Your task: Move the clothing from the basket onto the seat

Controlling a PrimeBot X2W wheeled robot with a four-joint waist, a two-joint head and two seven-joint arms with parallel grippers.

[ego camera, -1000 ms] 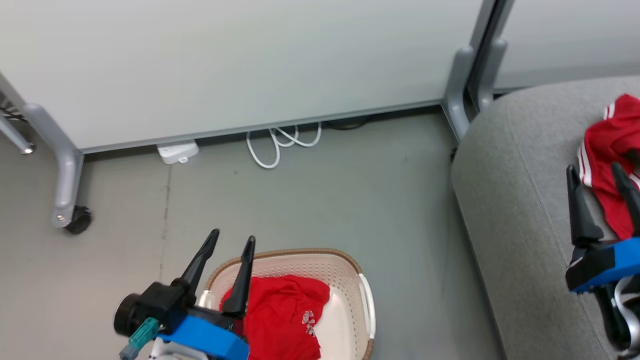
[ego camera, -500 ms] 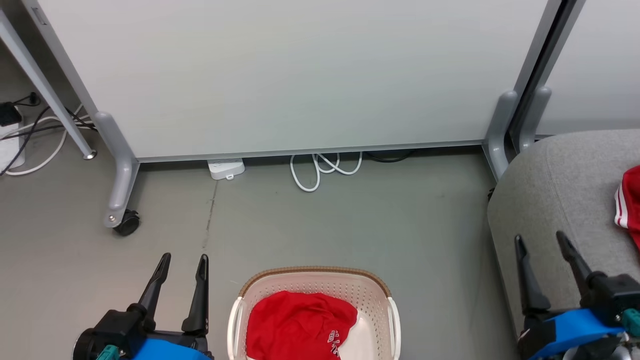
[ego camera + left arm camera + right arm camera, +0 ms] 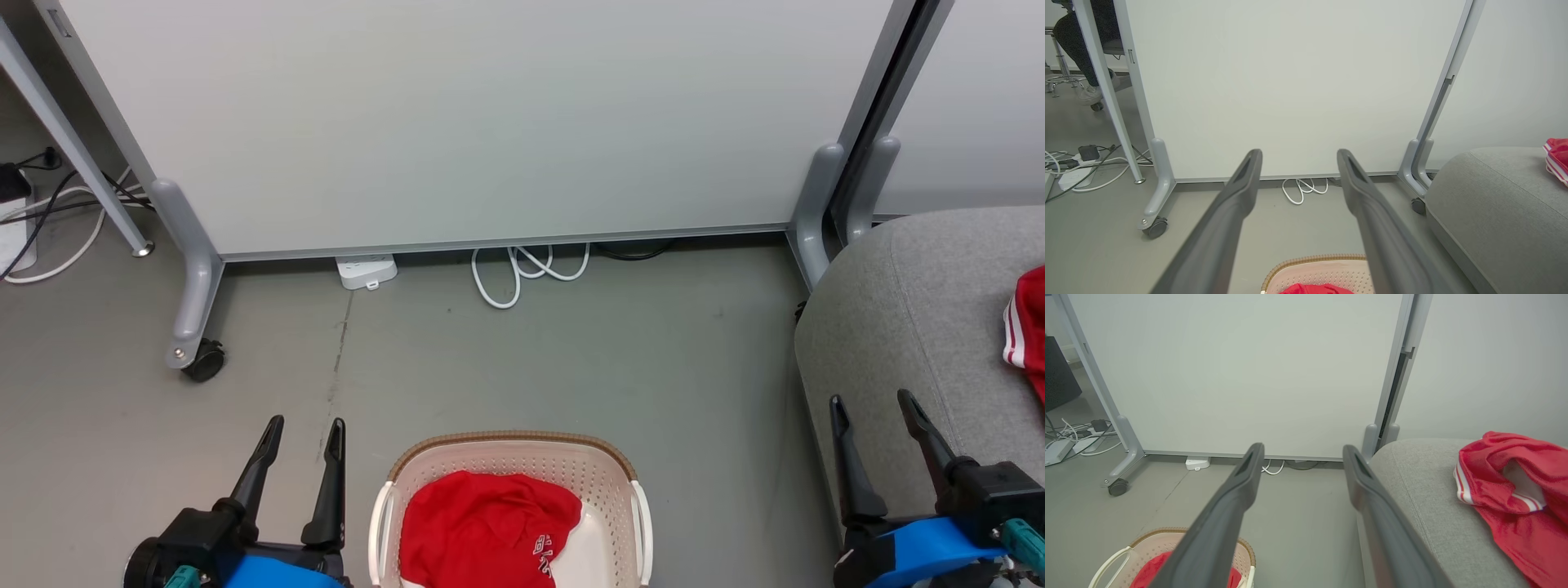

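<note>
- a soft, crumpled red garment (image 3: 482, 527) lies inside the basket (image 3: 510, 441), heaped toward its left side; a small white printed mark shows near the cloth's right edge; bare cream bottom shows beside it
- the basket is cream plastic with rows of small holes, a brown woven-look band round the rim, rounded corners and white side handles; it stands on the floor (image 3: 571, 359), apart from everything around it
- a second garment (image 3: 1506, 490), red with white stripe trim, lies rumpled on the seat (image 3: 906, 310), back from the seat's rounded corner
- the seat is grey woven fabric with a stitched seam; a strip of open floor runs between its edge and the basket
- the left gripper (image 3: 307, 420) hovers over the floor just left of the basket, fingers spread apart, nothing between them
- the right gripper (image 3: 869, 398) hangs by the seat's near edge, fingers spread apart and empty, apart from the second garment
- beyond, a smooth pale partition panel (image 3: 490, 122) stands on grey metal legs, one with a black caster (image 3: 202, 361); a looped white cable (image 3: 522, 273) and a white power strip (image 3: 366, 269) lie at its foot; broad bare floor separates panel and basket
</note>
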